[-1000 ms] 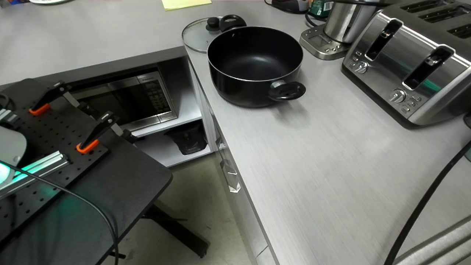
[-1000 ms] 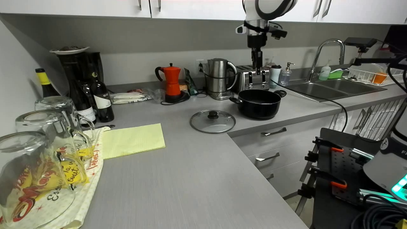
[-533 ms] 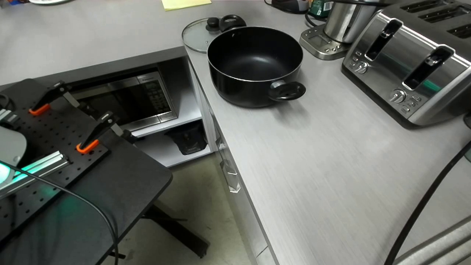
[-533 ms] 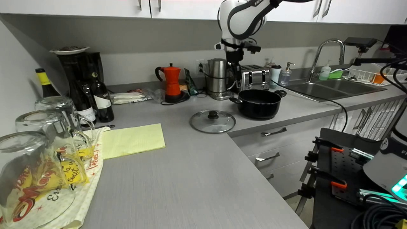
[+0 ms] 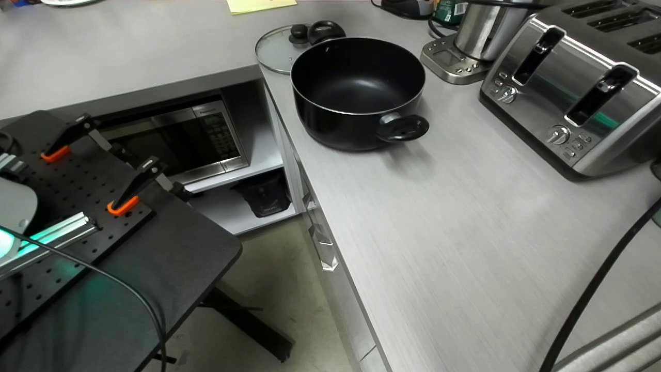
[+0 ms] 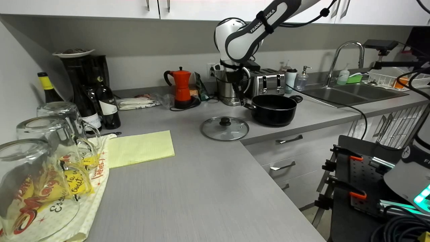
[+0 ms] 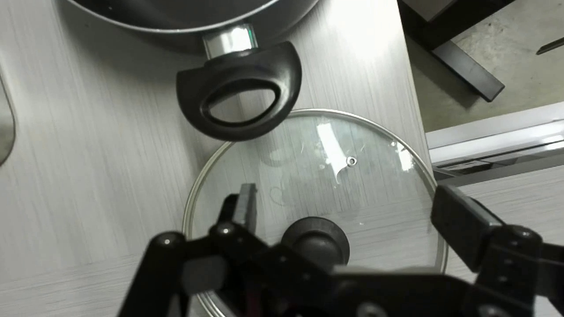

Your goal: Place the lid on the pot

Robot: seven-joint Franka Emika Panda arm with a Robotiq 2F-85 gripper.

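The glass lid (image 5: 276,51) with its black centre knob lies flat on the counter beside the black pot in both exterior views, also here (image 6: 215,131). In the wrist view the lid (image 7: 383,207) lies below the gripper, its knob (image 7: 319,237) partly hidden by the gripper. The pot (image 5: 341,126) stands upright and uncovered in both exterior views, also here (image 6: 273,114); the wrist view shows its rim and one handle (image 7: 240,130) at the top. My gripper (image 7: 348,209) is open and empty, its fingers wide apart above the lid. In an exterior view the gripper (image 6: 241,95) hangs above the counter near the pot's handle.
A steel toaster (image 5: 583,93) and a steel kettle (image 6: 223,89) stand behind the pot. A red moka pot (image 6: 182,87) stands at the back. Glass mugs (image 6: 50,161) and a yellow cloth (image 6: 141,148) lie left in that view. The counter edge (image 6: 243,143) runs close to lid and pot.
The arm has moved left and down in an exterior view, from above the toaster to low near the pot's handle, tilting somewhat. The lid and pot have not moved.
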